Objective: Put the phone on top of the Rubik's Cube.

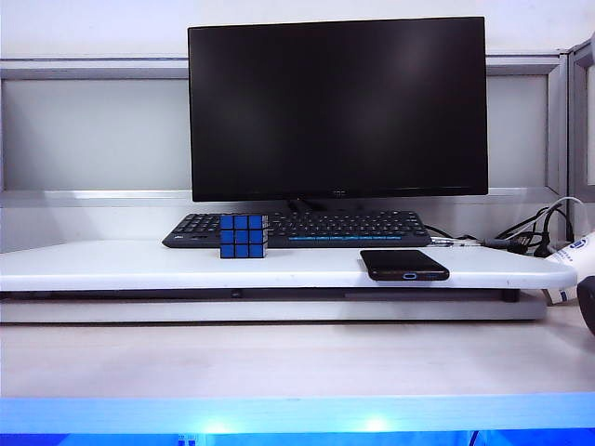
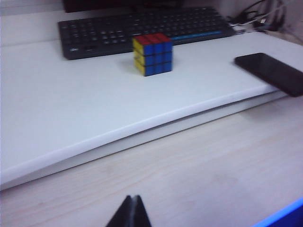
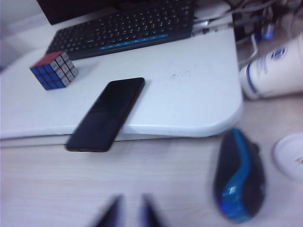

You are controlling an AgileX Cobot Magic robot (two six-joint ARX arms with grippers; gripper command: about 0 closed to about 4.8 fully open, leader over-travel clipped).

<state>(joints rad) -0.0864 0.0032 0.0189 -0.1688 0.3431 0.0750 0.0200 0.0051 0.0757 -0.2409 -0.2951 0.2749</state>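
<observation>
Phone (image 1: 404,265) lies flat with one end overhanging the white shelf's (image 1: 121,265) front edge, well apart from the Rubik's Cube (image 1: 244,236) beside the keyboard (image 1: 363,228). Both grippers hover low over bare desk nearer the camera: left gripper (image 2: 131,213) pinched together, right gripper (image 3: 128,212) slightly parted, both empty.

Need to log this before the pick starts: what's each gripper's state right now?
Left gripper: shut, empty, low over the desk short of the white shelf.
Right gripper: slightly open, empty, above the desk short of the phone.
</observation>
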